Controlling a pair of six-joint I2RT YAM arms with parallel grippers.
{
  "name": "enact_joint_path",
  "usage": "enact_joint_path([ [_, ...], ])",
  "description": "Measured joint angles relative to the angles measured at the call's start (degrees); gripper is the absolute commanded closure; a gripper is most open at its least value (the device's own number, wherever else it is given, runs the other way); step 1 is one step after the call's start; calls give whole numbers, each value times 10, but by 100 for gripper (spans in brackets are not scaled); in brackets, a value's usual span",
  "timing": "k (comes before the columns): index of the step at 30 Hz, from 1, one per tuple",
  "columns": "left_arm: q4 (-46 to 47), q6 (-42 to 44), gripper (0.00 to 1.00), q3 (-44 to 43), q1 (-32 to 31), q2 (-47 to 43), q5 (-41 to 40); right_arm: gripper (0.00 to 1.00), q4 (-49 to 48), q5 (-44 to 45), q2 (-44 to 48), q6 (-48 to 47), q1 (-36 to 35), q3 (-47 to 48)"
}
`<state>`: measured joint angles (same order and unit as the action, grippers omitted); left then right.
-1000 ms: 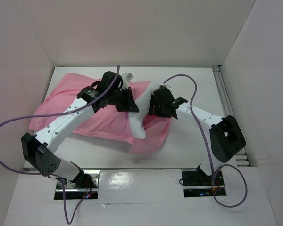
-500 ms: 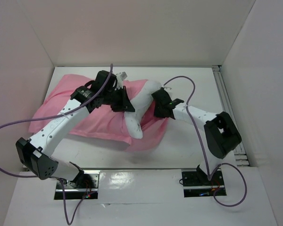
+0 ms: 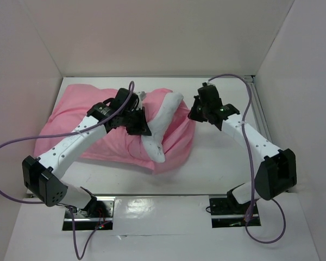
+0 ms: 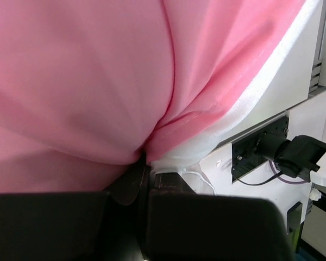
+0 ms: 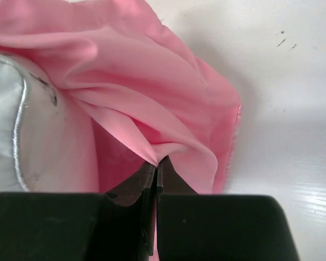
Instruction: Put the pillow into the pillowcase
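One pillowcase (image 3: pixel 79 106) is lying on the table (image 3: pixel 217 157), long axis running left-right and mouth facing right, with one pillow (image 3: pixel 163 117) poking out there, while the left gripper (image 3: pixel 143 124) and the right gripper (image 3: pixel 194 111) are each pinching its pink edge tight.

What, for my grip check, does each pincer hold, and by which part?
Both hold the pillowcase: left pincer its hem beside the pillow, right pincer a fold at its mouth.
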<state>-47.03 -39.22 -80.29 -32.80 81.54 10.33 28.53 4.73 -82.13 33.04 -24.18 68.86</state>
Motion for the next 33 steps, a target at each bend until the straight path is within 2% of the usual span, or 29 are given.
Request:
enact_joint_path([
  [6, 32, 40, 100, 19, -16, 6, 35, 100, -15, -89, -16, 1, 68, 0],
  [9, 37, 64, 100, 12, -41, 20, 43, 100, -19, -106, -51, 1, 87, 2],
  [10, 27, 70, 97, 0, -47, 27, 40, 100, -19, -108, -61, 1, 88, 2],
  [11, 12, 76, 77, -23, -54, 37, 35, 100, -19, -108, -65, 1, 88, 2],
  [13, -14, 92, 50, -83, -66, 58, 16, 100, -22, -108, -63, 0, 87, 2],
  [14, -27, 97, 40, -121, -71, 68, 7, 100, -27, -106, -58, -1, 87, 2],
  [15, -40, 102, 25, -156, -77, 77, -2, 100, -33, -103, -53, -2, 87, 2],
  [17, -54, 110, 18, -228, -94, 95, -24, 100, -49, -97, -43, -4, 87, 2],
  [19, -66, 114, 14, -300, -115, 115, -55, 100, -58, -95, -37, -6, 87, 1],
  [22, -64, 123, 14, -383, -144, 152, -108, 100, -66, -88, -26, -8, 90, -11],
  [28, -41, 121, 14, -455, -176, 263, -243, 100, -69, -95, 6, -2, 94, -30],
  [33, -31, 117, 14, -504, -171, 368, -300, 100, -70, -98, 37, 2, 94, -41],
])
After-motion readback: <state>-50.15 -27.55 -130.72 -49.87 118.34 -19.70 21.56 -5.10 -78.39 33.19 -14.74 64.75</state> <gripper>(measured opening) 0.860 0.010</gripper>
